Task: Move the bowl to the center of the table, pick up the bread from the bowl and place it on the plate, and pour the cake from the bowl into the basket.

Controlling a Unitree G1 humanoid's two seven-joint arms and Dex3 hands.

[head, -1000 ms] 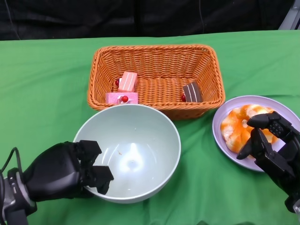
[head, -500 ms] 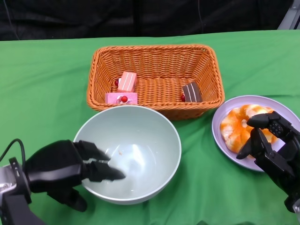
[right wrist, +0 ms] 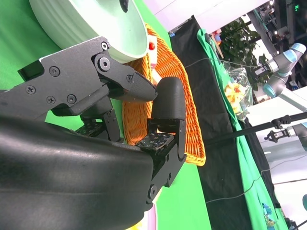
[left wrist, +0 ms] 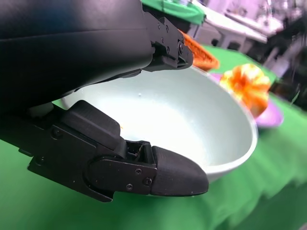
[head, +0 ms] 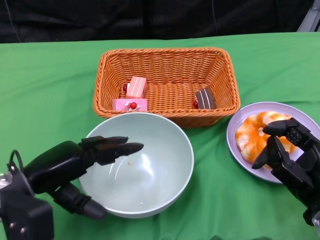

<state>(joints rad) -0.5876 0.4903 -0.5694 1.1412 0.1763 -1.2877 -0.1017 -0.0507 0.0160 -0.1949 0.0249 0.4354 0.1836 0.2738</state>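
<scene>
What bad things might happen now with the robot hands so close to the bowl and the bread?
1. The left robot hand has its fingers spread across the bowl rim, not gripping it. Moving off, it might knock the bowl into the basket right behind.
2. The right robot hand hangs over the plate, above the bread. It might drag the bread or tip the plate when pulling back.
</scene>
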